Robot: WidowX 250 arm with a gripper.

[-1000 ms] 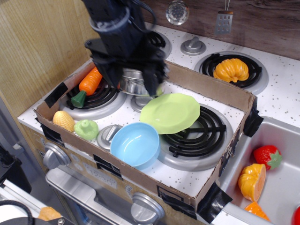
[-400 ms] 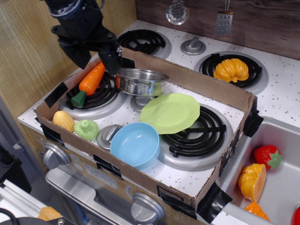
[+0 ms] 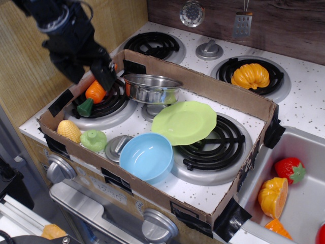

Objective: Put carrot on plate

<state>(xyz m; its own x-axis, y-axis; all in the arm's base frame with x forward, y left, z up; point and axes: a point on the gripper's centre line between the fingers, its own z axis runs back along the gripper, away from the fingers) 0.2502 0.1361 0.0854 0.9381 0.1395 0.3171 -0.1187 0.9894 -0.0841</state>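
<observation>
The orange carrot (image 3: pixel 94 92) with its dark green stem cap lies on the front left burner inside the cardboard box, thick end toward the front. Its tapered tip peeks out past my gripper. My gripper (image 3: pixel 90 76) hangs right over the carrot's far half, jaws open, one finger (image 3: pixel 104 74) on each side of it; I cannot tell whether they touch it. The lime-green scalloped plate (image 3: pixel 185 122) sits empty in the middle of the box, tilted on the right burner's edge, well right of the gripper.
A steel pot (image 3: pixel 151 87) stands just right of the carrot. A blue bowl (image 3: pixel 147 156), a yellow corn cob (image 3: pixel 69 130) and a green toy (image 3: pixel 94 140) lie along the front. The cardboard box wall (image 3: pixel 223 94) rings the area. An orange pumpkin (image 3: pixel 250 75) sits on the back right burner.
My gripper has moved left from above the pot to over the carrot and now covers the carrot's middle. Nothing else has moved.
</observation>
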